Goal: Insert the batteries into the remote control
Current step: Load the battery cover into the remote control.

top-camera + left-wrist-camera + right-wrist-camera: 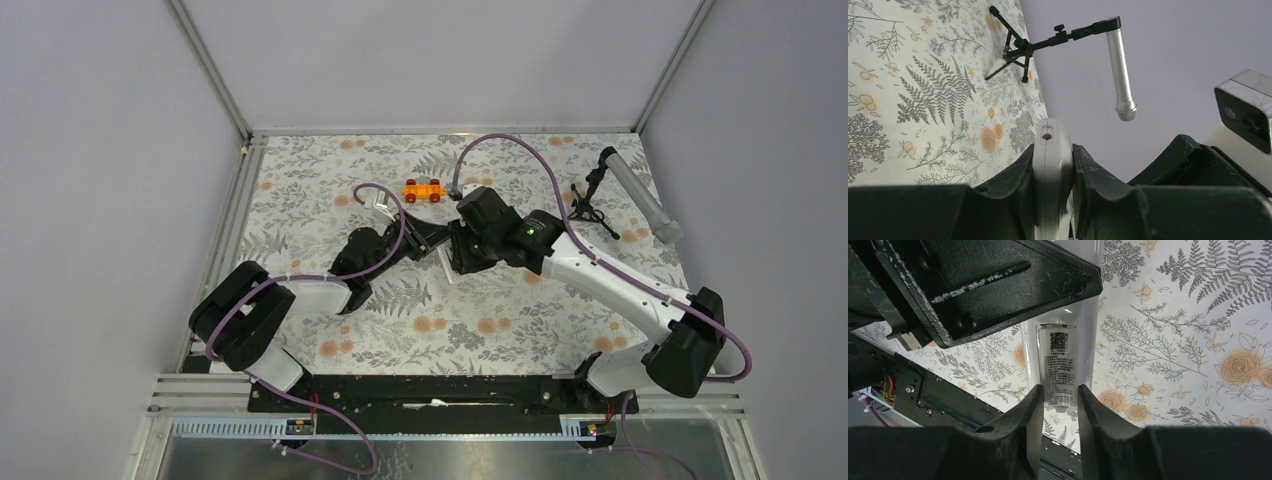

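The white remote control (1050, 150) is held edge-on above the floral mat, and my left gripper (1053, 165) is shut on it. In the top view only a white sliver of the remote control (446, 268) shows between the left gripper (435, 238) and the right gripper (458, 255), which meet at mid-table. My right gripper (1059, 400) is closed on the sides of the remote's labelled back cover (1060, 365), which bears a printed code and small text. The left gripper's black body (988, 285) covers the remote's upper part. The batteries are out of view.
An orange toy car (422, 190) sits on the mat just beyond the grippers. A grey tube (640, 195) on a black tripod (1015, 47) stands at the back right by the wall. Metal rails edge the mat (500, 330).
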Action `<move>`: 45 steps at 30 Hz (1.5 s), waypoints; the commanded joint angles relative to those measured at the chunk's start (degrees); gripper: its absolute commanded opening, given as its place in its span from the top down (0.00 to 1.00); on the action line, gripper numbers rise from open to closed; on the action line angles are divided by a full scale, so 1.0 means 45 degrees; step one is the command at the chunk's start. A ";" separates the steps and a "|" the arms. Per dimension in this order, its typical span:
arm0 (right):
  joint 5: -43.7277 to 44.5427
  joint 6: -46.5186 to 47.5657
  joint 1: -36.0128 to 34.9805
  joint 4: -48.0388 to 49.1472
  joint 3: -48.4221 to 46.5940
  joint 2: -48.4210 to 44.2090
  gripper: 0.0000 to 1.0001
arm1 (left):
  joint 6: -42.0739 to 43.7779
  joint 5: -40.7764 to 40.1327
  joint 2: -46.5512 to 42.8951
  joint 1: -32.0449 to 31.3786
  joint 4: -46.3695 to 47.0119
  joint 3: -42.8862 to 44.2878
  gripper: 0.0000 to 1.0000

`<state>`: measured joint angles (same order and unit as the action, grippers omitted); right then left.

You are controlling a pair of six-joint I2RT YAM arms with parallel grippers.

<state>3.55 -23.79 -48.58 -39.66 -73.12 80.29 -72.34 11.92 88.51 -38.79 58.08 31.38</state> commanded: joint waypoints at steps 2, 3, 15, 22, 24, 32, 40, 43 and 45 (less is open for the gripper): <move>0.0164 0.0191 0.0062 0.0014 -0.0468 0.0280 0.69 | -0.0619 -0.0006 -0.0511 -0.0109 0.0744 0.0271 1.00; 0.0172 0.0185 0.0054 0.0023 -0.0479 0.0316 0.69 | -0.0700 -0.0002 -0.0541 -0.0109 0.0644 0.0288 1.00; 0.0291 -0.0011 0.0055 0.0335 -0.0430 0.0502 0.67 | -0.1370 0.0141 -0.1010 -0.0111 -0.0253 0.0428 1.00; 0.0440 -0.0202 0.0053 0.0363 -0.0639 0.0547 0.66 | -0.0792 0.0307 -0.1073 -0.0098 0.0158 0.0357 1.00; 0.0554 -0.0326 0.0053 0.0381 -0.0635 0.0525 0.67 | -0.0898 0.0274 -0.1068 -0.0109 0.0230 0.0281 1.00; 0.0228 -0.0737 0.0215 0.0641 -0.0318 0.0085 0.67 | -0.0718 0.0233 -0.1257 -0.0097 0.0107 0.0272 1.00; 0.0113 -0.0590 0.0404 0.0689 -0.0385 0.0197 0.67 | -0.0065 0.0580 -0.1313 -0.0121 0.0200 0.0404 1.00; -0.0076 -0.0331 0.0414 0.0940 -0.0425 0.0259 0.67 | -0.0224 0.0678 -0.1271 -0.0149 0.0028 0.0509 1.00; -0.0326 -0.0038 0.0404 0.1216 -0.0332 0.0182 0.66 | -0.0334 0.0755 -0.1270 -0.0151 -0.0210 0.0606 1.00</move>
<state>1.74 -25.96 -47.94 -39.31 -73.84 81.47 -72.51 11.18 85.45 -38.57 52.38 31.42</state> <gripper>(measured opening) 0.346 0.263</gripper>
